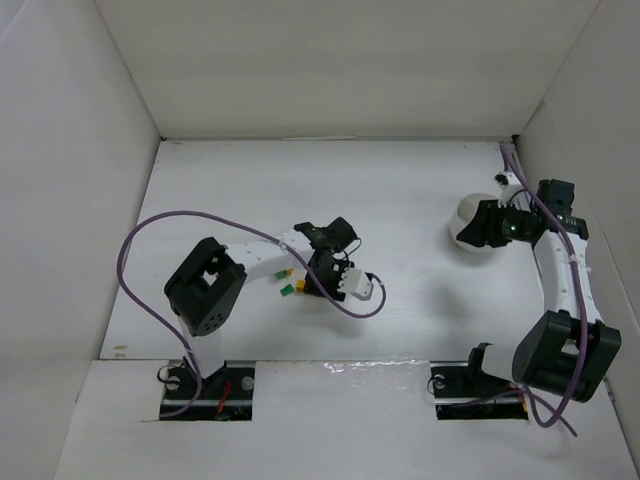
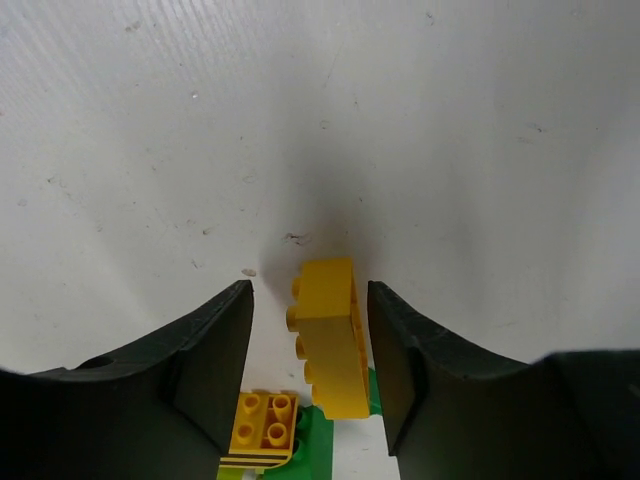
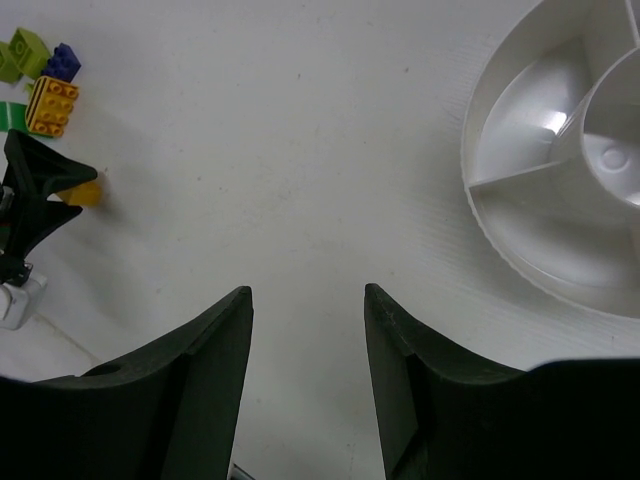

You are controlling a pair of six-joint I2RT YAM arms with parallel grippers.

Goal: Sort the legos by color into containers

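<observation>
**Caller:** What fills the view, biggest thing first?

**Me:** A white table (image 1: 400, 200), walled in white. My left arm (image 1: 250, 255) and right arm (image 1: 565, 275) reach over it, well apart. On the right, the small round white bowl (image 1: 463, 218) sits partly under the right claw (image 3: 308, 295). That claw's jaws stand moderately apart with nothing between them. The wedges (image 3: 520, 130) I can see are bare.

**Caller:** And the legos?

**Me:** The legos (image 1: 292, 282) lie clustered left of centre, far from the bowl. The left claw (image 2: 308, 295) is low over them, jaws partly apart around a yellow brick (image 2: 328, 345). One finger (image 2: 400, 370) is close to the brick. A strip of table shows beside the other finger, so I do not call it gripped. Just beneath lie another yellow brick (image 2: 262, 420) and a green brick (image 2: 318, 432).

**Caller:** How do you make this pick well?

**Me:** I judge it best to centre the brick and close on its flat long sides rather than the studs. Then I lift straight up so the neighbours are not dragged. The carry to a wedge is long, so the pinch must be firm.

**Caller:** Any writing?

**Me:** None I can read. The studs are too blurred for a logo.
</observation>
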